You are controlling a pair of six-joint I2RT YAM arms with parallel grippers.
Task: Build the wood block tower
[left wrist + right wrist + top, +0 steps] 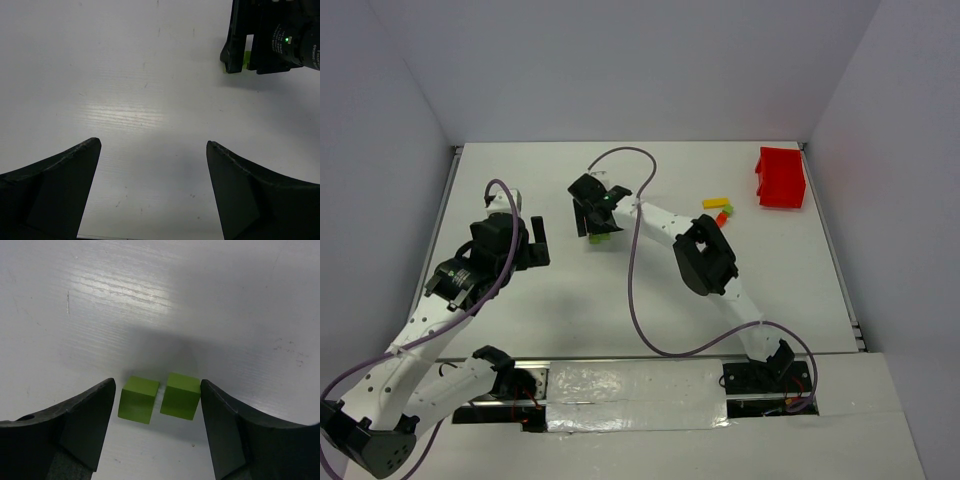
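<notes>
Two small green cubes, a left one (138, 399) and a right one (181, 395), sit side by side on the white table with a thin gap between them. My right gripper (157, 389) is open and straddles both; the right cube is at or almost at the right finger (225, 425), and the left cube is apart from the left finger. From above, the right gripper (598, 220) hangs over the cubes (603, 237). A small group of blocks lies further right: a yellow bar (716, 202), a green piece (728, 211) and a red piece (721, 218). My left gripper (537, 245) is open and empty over bare table (154, 145).
A red plastic bin (781, 178) stands at the back right corner. White walls close in the table on three sides. The right gripper's black body (270, 40) shows at the top right of the left wrist view. A purple cable (635, 290) loops over the middle.
</notes>
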